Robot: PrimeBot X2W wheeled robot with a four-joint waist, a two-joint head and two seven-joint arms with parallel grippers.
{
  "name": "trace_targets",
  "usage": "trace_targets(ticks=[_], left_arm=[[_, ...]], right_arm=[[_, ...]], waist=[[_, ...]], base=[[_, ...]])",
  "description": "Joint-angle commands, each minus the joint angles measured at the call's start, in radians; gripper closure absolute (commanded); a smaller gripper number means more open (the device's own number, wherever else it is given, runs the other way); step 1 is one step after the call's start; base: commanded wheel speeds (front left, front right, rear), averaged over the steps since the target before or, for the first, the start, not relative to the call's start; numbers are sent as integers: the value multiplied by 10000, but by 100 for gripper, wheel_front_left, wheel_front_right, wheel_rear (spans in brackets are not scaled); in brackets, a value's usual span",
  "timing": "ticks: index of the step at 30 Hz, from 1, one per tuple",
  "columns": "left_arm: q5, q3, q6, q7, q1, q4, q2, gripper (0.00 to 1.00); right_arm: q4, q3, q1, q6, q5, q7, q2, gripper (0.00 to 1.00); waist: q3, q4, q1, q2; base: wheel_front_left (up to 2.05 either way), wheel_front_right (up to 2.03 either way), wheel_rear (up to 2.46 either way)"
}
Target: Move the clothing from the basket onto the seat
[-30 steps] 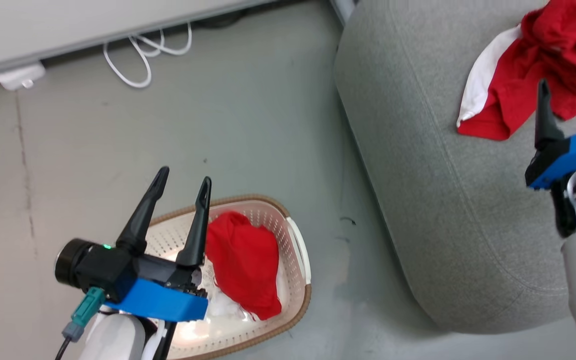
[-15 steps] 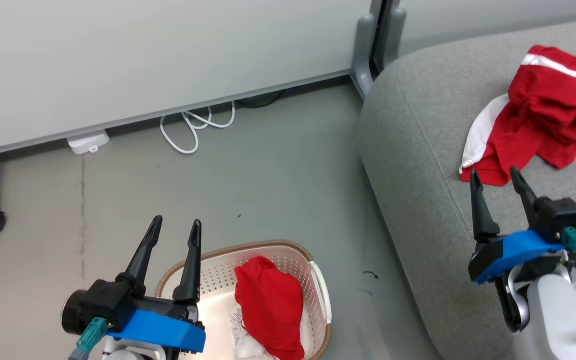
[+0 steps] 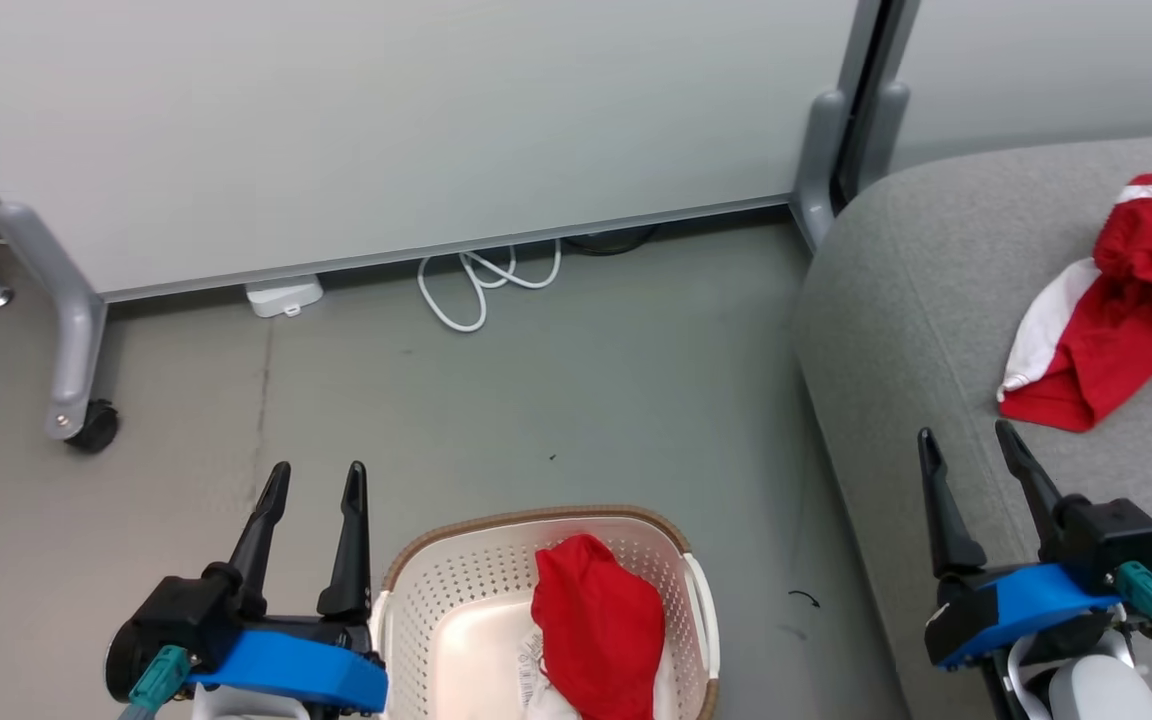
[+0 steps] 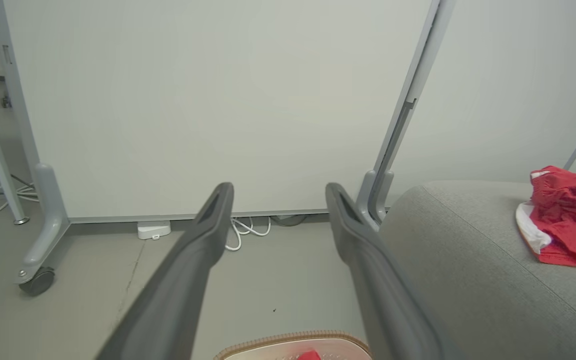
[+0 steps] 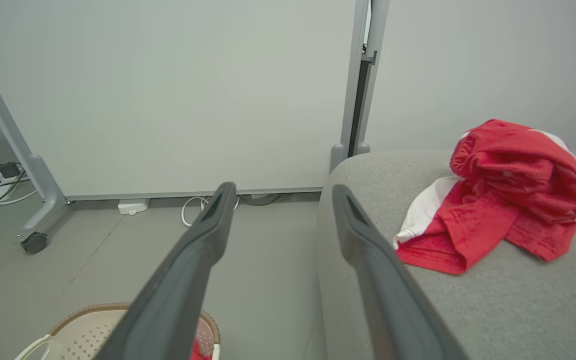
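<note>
Where the head view looks down on a grey floor (image 3: 586,400), we list the following.

1. Basket (image 3: 456,585): cream with a brown rim, standing on the floor at the lower centre of the frame.
2. Red garment one (image 3: 596,630): bunched in the right half of the basket, with some white fabric showing beneath it.
3. Red garment two (image 3: 1126,320): crumpled, with a white band, lying on the sofa (image 3: 896,380) at the right edge of the frame, well apart from the basket.
4. Left claw (image 3: 319,470): lower left, just left of the basket, fingers parted wide and holding nothing. In its wrist view we see floor between the fingers and the basket rim at the bottom edge.
5. Right claw (image 3: 965,432): lower right, seen against the sofa, fingers likewise spread and empty, below red garment two and clear of it.
6. Background: a pale partition panel (image 3: 436,120) on castered legs, a white cable (image 3: 481,285) coiled at its foot, and a small white adapter (image 3: 283,296) beside the cable.
</note>
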Motion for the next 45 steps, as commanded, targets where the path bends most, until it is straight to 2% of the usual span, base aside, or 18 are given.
trace_targets(ticks=[1,12,25,45], left_arm=[[3,97,-13,-50,-53,76,28,0],[24,450,-13,-50,270,347,67,0],[151,583,-13,-50,275,812,83,0],[173,644,-15,-50,387,753,77,0]], right_arm=[[-134,43,302,3,-13,-16,2,0],[-702,205,1098,1,-16,250,0,0],[-997,322,1285,1,170,416,1,0],[-1041,528,1205,1,301,514,2,0]], waist=[[-113,237,2,0],[-485,774,2,0],[-481,720,2,0],[-367,631,2,0]], base=[[0,0,0],[0,0,0],[0,0,0],[0,0,0]])
